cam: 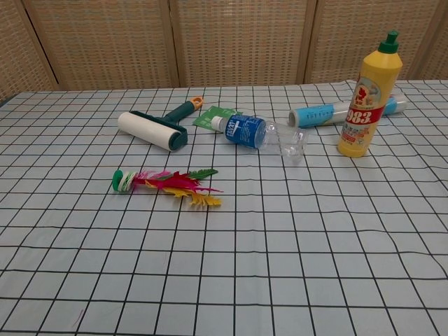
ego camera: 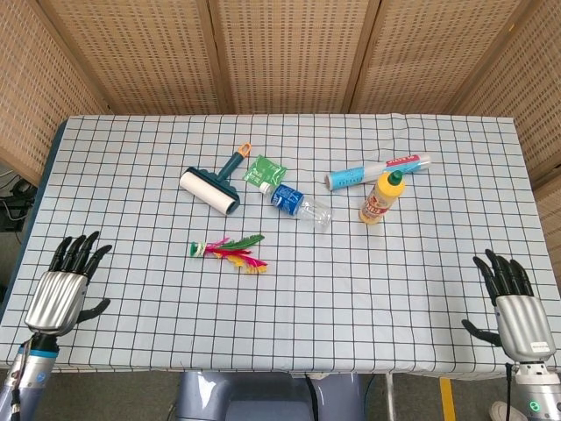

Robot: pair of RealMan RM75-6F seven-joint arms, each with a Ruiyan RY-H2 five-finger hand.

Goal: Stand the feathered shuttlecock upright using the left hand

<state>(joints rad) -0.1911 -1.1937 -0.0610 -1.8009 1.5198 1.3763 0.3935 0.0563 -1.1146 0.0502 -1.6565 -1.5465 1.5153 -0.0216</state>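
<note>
The left hand [ego camera: 61, 289] hovers at the near left corner of the table [ego camera: 131, 158], fingers spread and holding nothing, likely poised to begin its reach. Ahead of it and off to its right, well apart, the shuttlecock [ego camera: 226, 253] lies flat on its side. Its green and white base points back toward the hand's side of the table, a handy end to grip, while red, yellow and green feathers fan away. The right hand [ego camera: 515, 303] waits open at the opposite corner, also empty.
</note>
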